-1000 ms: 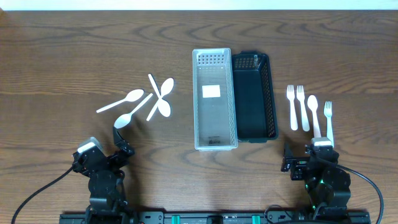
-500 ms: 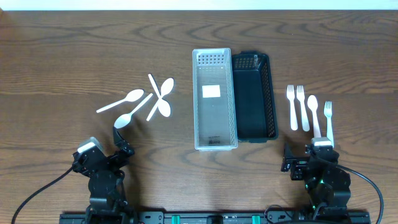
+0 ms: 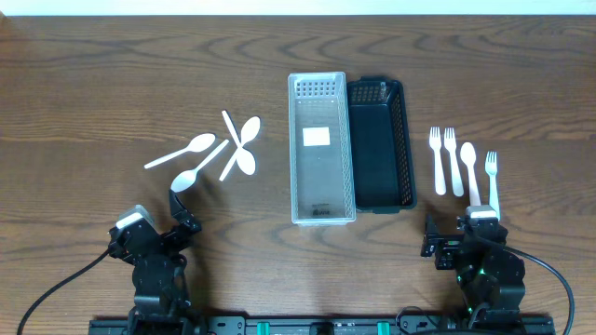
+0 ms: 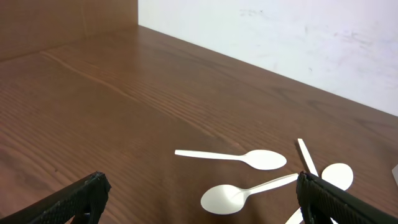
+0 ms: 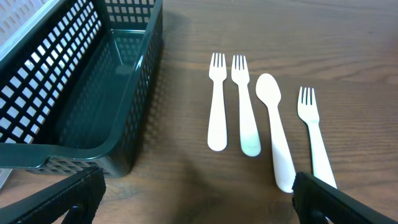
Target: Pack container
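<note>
A clear plastic bin [image 3: 321, 149] and a black mesh basket [image 3: 380, 142] stand side by side mid-table; both look empty. Several white spoons [image 3: 220, 149] lie left of them, also in the left wrist view [image 4: 239, 157]. Three white forks [image 3: 437, 160] and one spoon [image 3: 469, 172] lie right of the basket, also in the right wrist view [image 5: 217, 100]. My left gripper [image 4: 199, 199] is open and empty, raised near the front edge, behind a spoon [image 4: 227, 198]. My right gripper [image 5: 196, 198] is open and empty, just short of the basket [image 5: 81, 93] and forks.
A white wall [image 4: 298, 37] runs along the table's far edge. Bare wooden tabletop [image 3: 112, 84] surrounds the cutlery and bins. Both arm bases [image 3: 154, 270] sit at the front edge.
</note>
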